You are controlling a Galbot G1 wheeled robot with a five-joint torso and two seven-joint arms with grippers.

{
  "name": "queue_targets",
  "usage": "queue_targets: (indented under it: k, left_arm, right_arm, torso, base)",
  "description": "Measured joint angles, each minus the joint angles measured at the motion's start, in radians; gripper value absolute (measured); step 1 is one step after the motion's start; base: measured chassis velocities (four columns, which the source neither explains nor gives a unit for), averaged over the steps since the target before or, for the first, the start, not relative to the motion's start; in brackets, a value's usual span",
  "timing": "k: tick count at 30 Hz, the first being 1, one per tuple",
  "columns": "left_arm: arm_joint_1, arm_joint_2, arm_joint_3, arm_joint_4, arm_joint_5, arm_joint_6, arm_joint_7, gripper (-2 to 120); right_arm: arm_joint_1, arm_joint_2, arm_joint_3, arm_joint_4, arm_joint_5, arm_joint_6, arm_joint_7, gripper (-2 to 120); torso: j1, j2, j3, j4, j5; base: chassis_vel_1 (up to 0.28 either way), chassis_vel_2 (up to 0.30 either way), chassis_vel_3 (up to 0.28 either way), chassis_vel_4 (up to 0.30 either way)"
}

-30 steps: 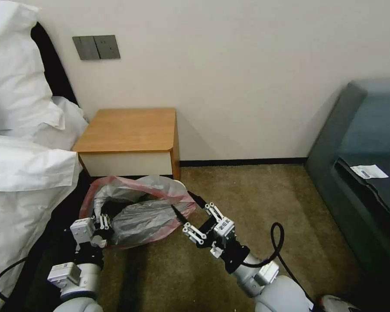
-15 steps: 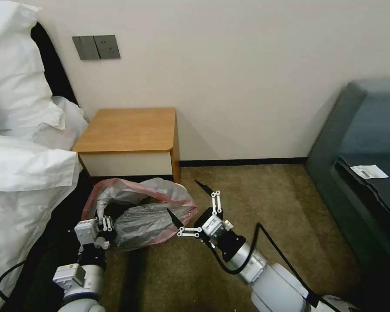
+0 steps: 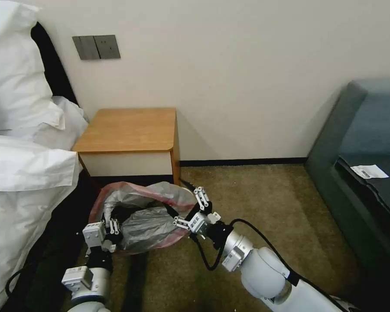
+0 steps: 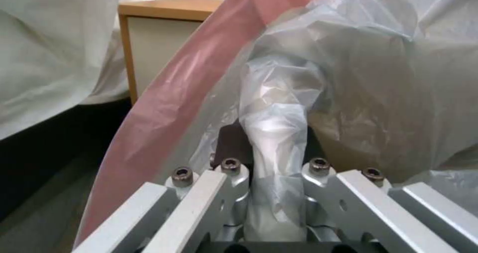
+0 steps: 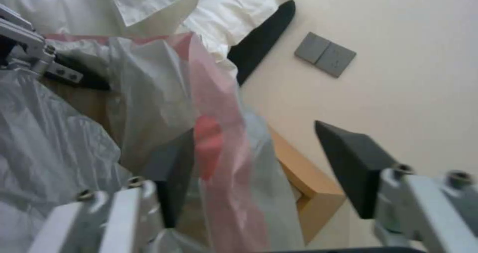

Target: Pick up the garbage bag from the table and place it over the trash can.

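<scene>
I see the garbage bag (image 3: 145,216) off the tabletop (image 3: 128,129), spread low over the floor in front of the nightstand. My left hand (image 3: 109,227) is clamped on a gathered fold at the bag's near edge. My right hand (image 3: 187,206) is wide apart, straddling the pink rim (image 5: 214,133) without gripping. Only my left hand holds the bag so far — the trash can is hidden, so I can't judge the fit.

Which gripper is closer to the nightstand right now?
Right. The right gripper is open astride the garbage bag rim just below the table front corner; the left gripper, shut on the bag, sits lower, farther away.
</scene>
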Motion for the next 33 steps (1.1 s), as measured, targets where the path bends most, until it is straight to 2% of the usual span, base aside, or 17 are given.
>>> queue_targets:
  k: [1, 4, 7, 9, 10, 11, 13, 15, 17, 26, 33]
  left_arm:
    - [0.000, 0.000, 0.000, 0.000, 0.000, 0.000, 0.000, 9]
    - [0.002, 0.000, 0.008, 0.001, 0.005, -0.001, 0.000, 9]
    - [0.003, 0.000, 0.010, 0.001, 0.006, -0.002, 0.001, 9]
    - [0.003, -0.001, 0.013, 0.001, 0.008, -0.003, 0.001, 9]
    - [0.003, -0.001, 0.013, 0.001, 0.008, -0.003, 0.001, 9]
    - [0.004, -0.001, 0.013, 0.002, 0.009, -0.004, 0.001, 9]
    - [0.005, -0.001, 0.014, 0.007, 0.012, -0.007, 0.002, 9]
    - [0.005, -0.001, 0.014, 0.007, 0.012, -0.007, 0.002, 9]
    - [0.007, -0.001, 0.014, 0.008, 0.012, -0.009, 0.002, 9]
    - [0.028, 0.000, 0.019, 0.004, 0.027, -0.037, 0.019, 9]
    - [0.076, 0.001, 0.052, -0.036, 0.049, -0.082, 0.035, 9]
  right_arm:
    - [0.000, 0.000, 0.000, 0.000, 0.000, 0.000, 0.000, 61]
    - [-0.001, -0.003, -0.001, -0.002, 0.002, 0.001, 0.000, 45]
    - [-0.001, -0.004, 0.000, -0.002, 0.004, 0.002, 0.000, 41]
    - [-0.001, -0.005, 0.001, -0.002, 0.011, 0.002, 0.000, 30]
    - [-0.001, -0.005, 0.001, -0.002, 0.011, 0.002, 0.000, 30]
    - [-0.001, -0.006, 0.001, 0.002, 0.016, 0.002, 0.000, 22]
    - [0.000, -0.008, 0.004, 0.009, 0.022, 0.002, -0.001, 14]
    - [0.000, -0.009, 0.004, 0.010, 0.024, 0.002, -0.001, 11]
    - [-0.001, -0.010, 0.006, 0.010, 0.028, 0.002, -0.001, 1]
    - [0.011, -0.011, 0.029, 0.001, 0.073, 0.002, -0.001, 0]
    - [0.055, -0.033, 0.063, -0.006, 0.117, -0.001, -0.005, 0]
  torso:
    - [0.000, 0.000, 0.000, 0.0000, 0.0000]
    - [0.000, 0.000, 0.000, 0.0000, -0.0001]
    - [0.000, 0.000, 0.000, 0.0000, 0.0000]
    - [0.000, 0.000, 0.000, 0.0000, 0.0000]
    - [0.000, 0.000, 0.000, 0.0000, 0.0000]
    - [0.000, 0.000, 0.000, 0.0000, 0.0000]
    - [0.000, 0.000, 0.000, 0.0000, 0.0000]
    - [0.000, 0.000, 0.000, 0.0000, -0.0001]
    - [0.000, 0.000, 0.000, 0.0000, -0.0001]
    - [0.000, 0.000, 0.000, 0.0000, -0.0001]
    - [0.000, 0.000, 0.000, 0.0000, 0.0001]
  base:
    - [0.000, 0.000, 0.000, 0.000]
    - [0.000, 0.000, 0.000, 0.000]
    - [0.000, 0.000, 0.000, 0.000]
    - [0.000, 0.000, 0.000, 0.000]
    - [0.000, 0.000, 0.000, 0.000]
    - [0.000, 0.000, 0.000, 0.000]
    - [0.000, 0.000, 0.000, 0.000]
    - [0.000, 0.000, 0.000, 0.000]
    - [0.000, 0.000, 0.000, 0.000]
    - [0.000, 0.000, 0.000, 0.000]
    - [0.000, 0.000, 0.000, 0.000]
